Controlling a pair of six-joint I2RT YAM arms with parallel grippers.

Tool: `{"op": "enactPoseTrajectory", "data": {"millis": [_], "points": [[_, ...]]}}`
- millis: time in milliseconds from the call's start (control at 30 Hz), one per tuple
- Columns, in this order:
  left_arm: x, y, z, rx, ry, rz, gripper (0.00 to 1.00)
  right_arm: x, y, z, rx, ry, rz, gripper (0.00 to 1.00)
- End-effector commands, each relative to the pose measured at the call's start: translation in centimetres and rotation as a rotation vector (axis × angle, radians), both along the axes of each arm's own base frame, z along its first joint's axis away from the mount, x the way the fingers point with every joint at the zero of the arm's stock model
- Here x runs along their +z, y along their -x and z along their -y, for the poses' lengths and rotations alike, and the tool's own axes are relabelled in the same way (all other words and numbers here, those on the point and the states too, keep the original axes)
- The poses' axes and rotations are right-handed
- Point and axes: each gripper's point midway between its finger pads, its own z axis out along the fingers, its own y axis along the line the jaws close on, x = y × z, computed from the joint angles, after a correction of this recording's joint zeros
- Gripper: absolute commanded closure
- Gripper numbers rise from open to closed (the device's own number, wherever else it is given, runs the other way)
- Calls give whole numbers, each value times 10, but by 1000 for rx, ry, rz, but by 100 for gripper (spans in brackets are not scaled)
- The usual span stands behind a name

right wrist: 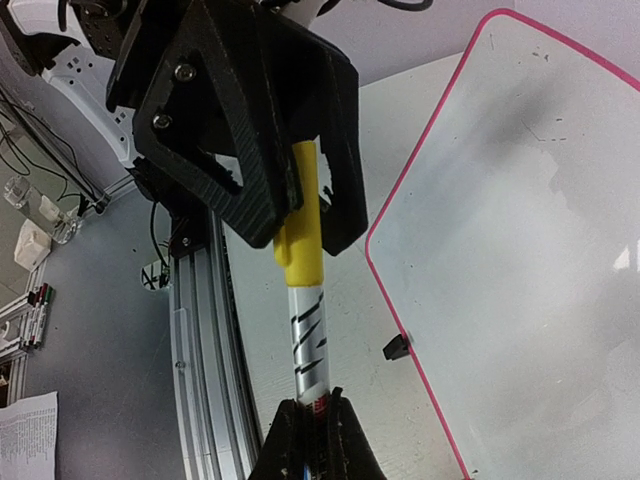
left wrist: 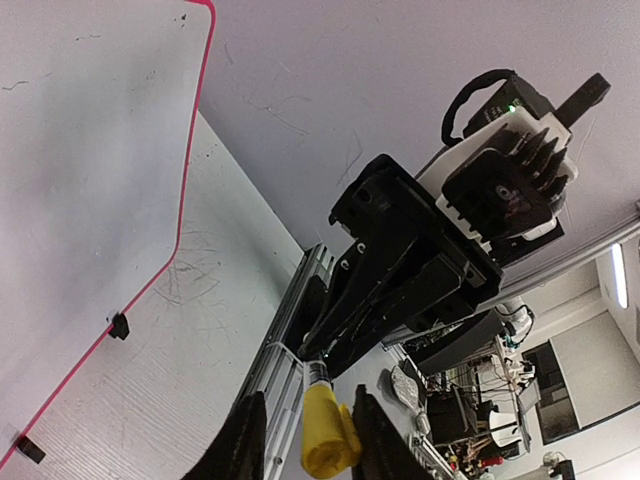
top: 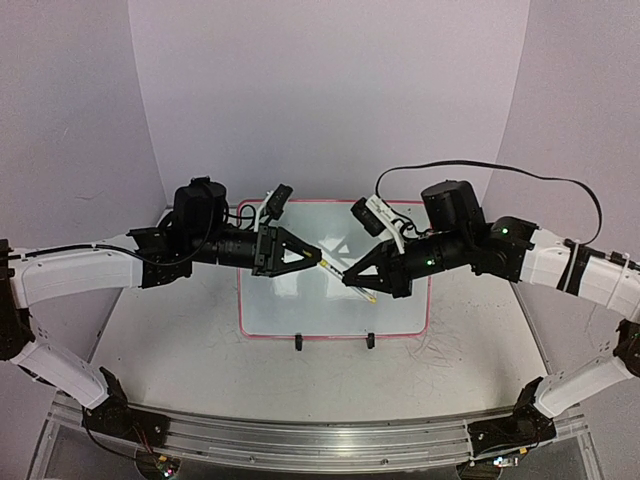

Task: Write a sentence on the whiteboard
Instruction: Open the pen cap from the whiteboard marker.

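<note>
The whiteboard point(top: 335, 305) lies flat mid-table, glossy white with a pink rim; its surface also shows in both wrist views point(left wrist: 90, 150) point(right wrist: 540, 250). No sentence is visible on it. Above it a marker point(top: 333, 269) with a silver-and-black barrel point(right wrist: 308, 340) and a yellow cap point(right wrist: 300, 250) spans between the two grippers. My right gripper point(right wrist: 310, 412) is shut on the barrel's middle. My left gripper point(left wrist: 308, 415) brackets the yellow cap point(left wrist: 325, 435). One finger touches the cap's clip and a narrow gap shows at the other. The two grippers point(top: 316, 261) point(top: 350, 278) face each other tip to tip.
Two black clip feet point(top: 298, 343) point(top: 369, 341) sit on the board's near rim. Grey scribble marks point(top: 450, 345) stain the table right of the board. An aluminium rail point(top: 300, 440) runs along the near edge. A black cable point(top: 480, 170) loops above the right arm.
</note>
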Motion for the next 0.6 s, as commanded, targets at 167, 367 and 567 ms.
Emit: {"op": "enactPoseTrajectory", "data": {"millis": [167, 367, 567], "points": [[40, -18, -3, 107, 47, 85, 100, -2, -2, -9, 11, 11, 17, 100], [40, -44, -30, 274, -98, 142, 100, -32, 7, -7, 16, 82, -10, 100], [51, -84, -106, 466, -117, 127, 100, -61, 19, -4, 26, 140, -44, 100]]}}
